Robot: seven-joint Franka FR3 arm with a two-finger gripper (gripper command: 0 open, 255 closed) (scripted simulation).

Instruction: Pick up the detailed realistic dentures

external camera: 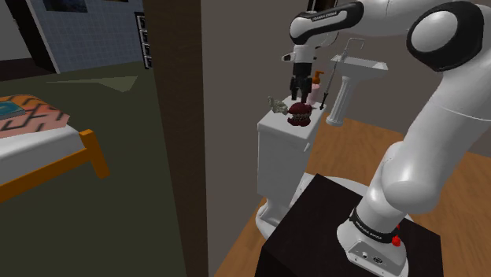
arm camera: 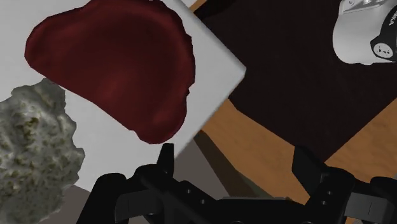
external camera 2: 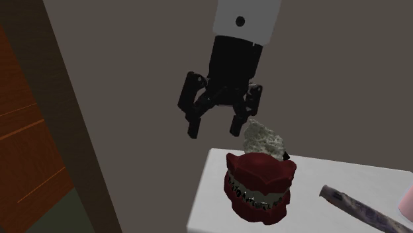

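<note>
Two things crowd your target. On the white table (external camera 2: 210,192), at the bottom centre of the second exterior view, the dark red dentures (external camera 2: 259,188) stand near its front corner. A grey rocky lump (external camera 2: 263,140) sits just behind them, and a striped tube (external camera 2: 357,205) lies at lower right. Your claw (external camera 2: 215,130) hangs above, fingers wide apart, gripping nothing.

Dim, flat light in all 3 views. The white tank top (external camera: 275,125) is the brightest patch; the wall (external camera: 177,118) beside it lies in murky shade.
</note>
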